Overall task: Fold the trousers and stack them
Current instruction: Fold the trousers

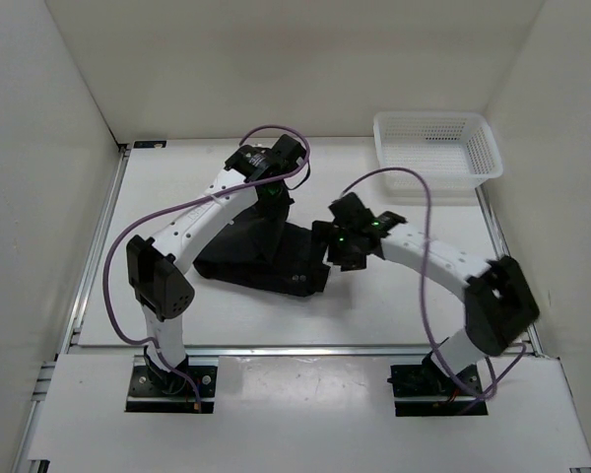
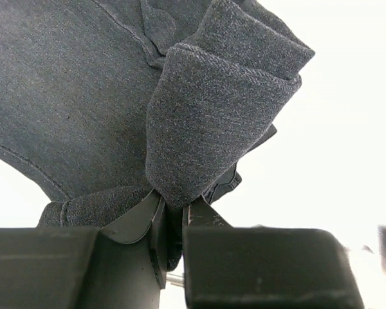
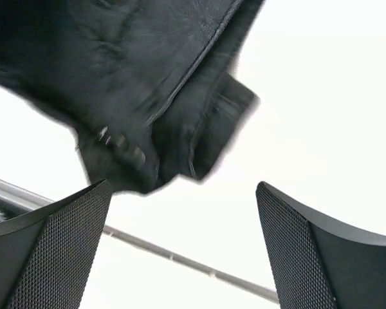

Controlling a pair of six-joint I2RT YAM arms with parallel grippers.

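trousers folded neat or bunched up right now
Partly folded: the trousers lie in fairly smooth layers on the table, and the left gripper is shut on a thick fold of them.

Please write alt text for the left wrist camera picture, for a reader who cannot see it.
The left gripper pinches a thick fold of the dark trousers, which fill the upper left. A white surface shows at right.
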